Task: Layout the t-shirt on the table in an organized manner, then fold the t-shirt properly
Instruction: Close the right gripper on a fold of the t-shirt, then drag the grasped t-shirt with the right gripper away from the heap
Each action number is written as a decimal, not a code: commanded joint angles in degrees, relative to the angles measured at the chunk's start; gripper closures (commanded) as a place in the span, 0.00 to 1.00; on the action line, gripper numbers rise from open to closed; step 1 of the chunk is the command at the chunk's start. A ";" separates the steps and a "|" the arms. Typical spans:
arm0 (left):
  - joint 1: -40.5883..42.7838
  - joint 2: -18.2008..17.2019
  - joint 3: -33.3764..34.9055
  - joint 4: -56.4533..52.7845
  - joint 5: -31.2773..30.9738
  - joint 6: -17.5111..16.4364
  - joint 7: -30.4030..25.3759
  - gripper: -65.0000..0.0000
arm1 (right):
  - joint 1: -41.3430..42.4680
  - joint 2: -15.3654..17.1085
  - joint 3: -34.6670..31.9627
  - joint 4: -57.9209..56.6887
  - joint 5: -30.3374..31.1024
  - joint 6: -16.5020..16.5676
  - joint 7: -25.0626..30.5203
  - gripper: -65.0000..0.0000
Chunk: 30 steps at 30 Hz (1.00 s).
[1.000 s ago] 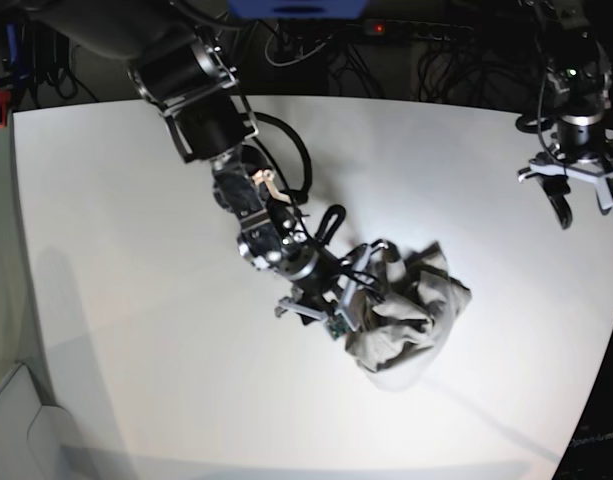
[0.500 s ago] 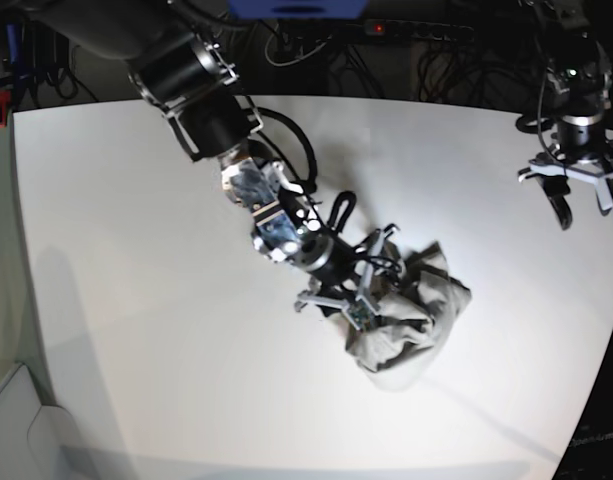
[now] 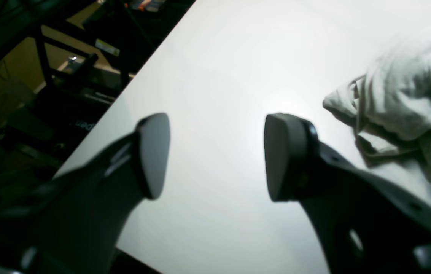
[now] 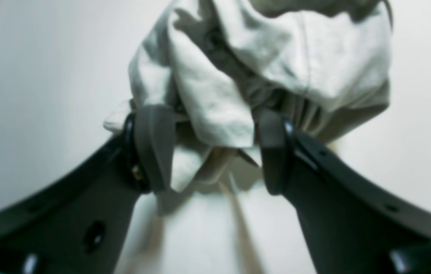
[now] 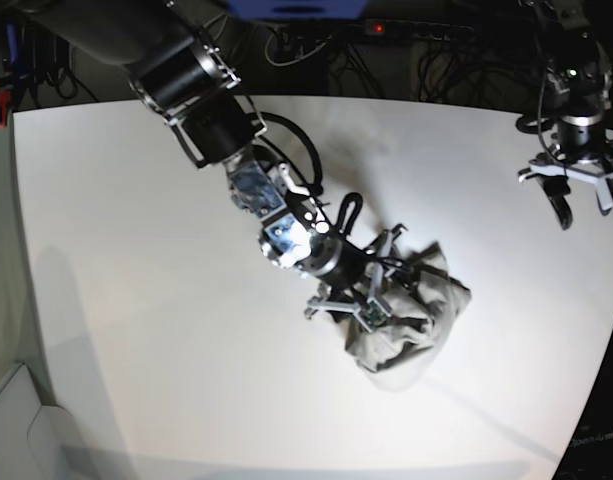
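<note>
Between the fingers of my right gripper [image 4: 215, 152] I see the t-shirt [image 4: 276, 57]: soft, matt cloth, pale grey-beige, heavily creased, with a fine woven look. The finger pads [image 4: 154, 148] look like smooth, dull grey rubber on dark, slightly shiny plastic arms. Under my left gripper [image 3: 215, 156] the desk [image 3: 219, 76] is smooth white, mostly matt with a soft sheen. Above the right gripper, the wrist joints [image 5: 286, 235] look like bare polished metal.

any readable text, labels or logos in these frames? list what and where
None readable.
"...en"-like pale letters on the dark frame beside the table, left wrist view: too blurred to read.
t-shirt: plain, no print showing.
Both arms: no legible markings.
</note>
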 commanded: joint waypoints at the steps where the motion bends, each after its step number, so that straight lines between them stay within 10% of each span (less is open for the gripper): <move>1: 0.04 -0.36 -0.27 0.99 0.20 -0.06 -1.60 0.42 | 1.73 -0.60 0.08 1.00 0.54 1.23 1.62 0.44; 19: 0.04 -0.36 -0.27 0.99 -0.24 -0.06 -1.60 0.42 | 4.46 -0.60 0.17 -4.98 0.54 1.05 2.59 0.48; 27: 0.04 -0.36 -0.36 0.99 -0.24 -0.06 -1.60 0.42 | 7.71 -0.60 0.17 -11.75 3.35 1.05 8.65 0.96; 30: 0.04 -0.36 -0.36 0.99 -0.24 -0.06 -1.60 0.42 | 7.71 -0.60 0.17 -9.82 6.60 1.05 6.54 0.99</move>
